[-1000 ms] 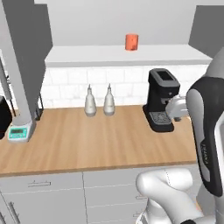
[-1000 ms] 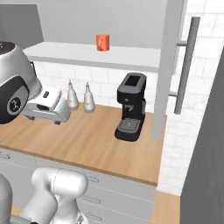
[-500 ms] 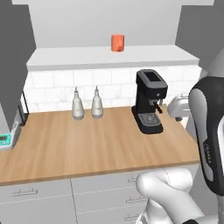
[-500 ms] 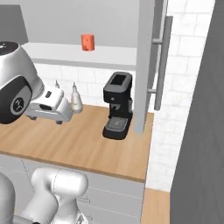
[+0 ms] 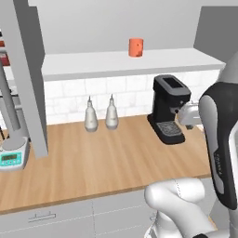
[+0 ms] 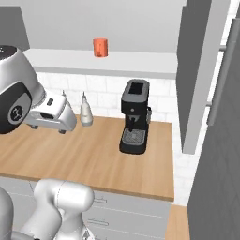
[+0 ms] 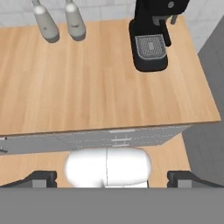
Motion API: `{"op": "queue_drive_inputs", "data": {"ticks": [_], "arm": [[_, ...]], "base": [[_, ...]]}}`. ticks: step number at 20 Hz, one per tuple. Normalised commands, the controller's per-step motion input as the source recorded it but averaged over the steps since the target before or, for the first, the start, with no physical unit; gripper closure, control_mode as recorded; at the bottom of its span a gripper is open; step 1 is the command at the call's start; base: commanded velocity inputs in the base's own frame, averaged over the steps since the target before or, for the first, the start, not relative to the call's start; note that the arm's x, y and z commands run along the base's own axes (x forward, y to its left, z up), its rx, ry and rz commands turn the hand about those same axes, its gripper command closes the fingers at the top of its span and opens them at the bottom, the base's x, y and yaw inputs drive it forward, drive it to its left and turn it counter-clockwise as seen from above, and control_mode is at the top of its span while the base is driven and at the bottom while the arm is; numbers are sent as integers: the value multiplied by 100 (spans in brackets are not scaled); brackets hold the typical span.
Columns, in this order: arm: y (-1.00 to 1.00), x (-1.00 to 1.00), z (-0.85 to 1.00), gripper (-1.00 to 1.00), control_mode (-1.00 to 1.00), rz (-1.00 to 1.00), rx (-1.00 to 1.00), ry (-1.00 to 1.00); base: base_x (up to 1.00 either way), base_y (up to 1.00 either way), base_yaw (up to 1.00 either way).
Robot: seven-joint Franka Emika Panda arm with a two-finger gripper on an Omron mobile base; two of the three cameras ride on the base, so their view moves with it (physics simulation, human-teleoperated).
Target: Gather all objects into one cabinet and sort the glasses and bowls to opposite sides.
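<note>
Hand view looks steeply down at the wooden worktop [image 7: 100,83]: the gripper [image 7: 112,179] has its two dark fingertips standing wide apart with nothing between them, well short of the black coffee machine [image 7: 151,37] and the two grey bottle-shaped shakers [image 7: 61,22] at the far edge. Above and behind those, in the left base view, a short orange cylindrical cup [image 5: 135,47] stands upright on the white shelf floor of the open wall cabinet [image 5: 125,63]. Judging from this, the cup lies up and forward of the downward-pointing gripper, so the hand must rise and tilt toward the shelf.
</note>
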Motion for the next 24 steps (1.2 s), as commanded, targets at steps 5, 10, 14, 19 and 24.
{"op": "queue_drive_inputs", "data": {"ticks": [5,10,14,19,24], "arm": [[0,0,0,-100,100,0,0,0],[0,0,7,-100,-100,0,0,-9],[8,0,34,-100,-100,0,0,-40],[21,1,37,-100,-100,0,0,-40],[11,18,44,-100,-100,0,1,-27]], "base": [[47,25,7],[18,2,1],[0,0,0],[0,0,0],[0,0,0]]}}
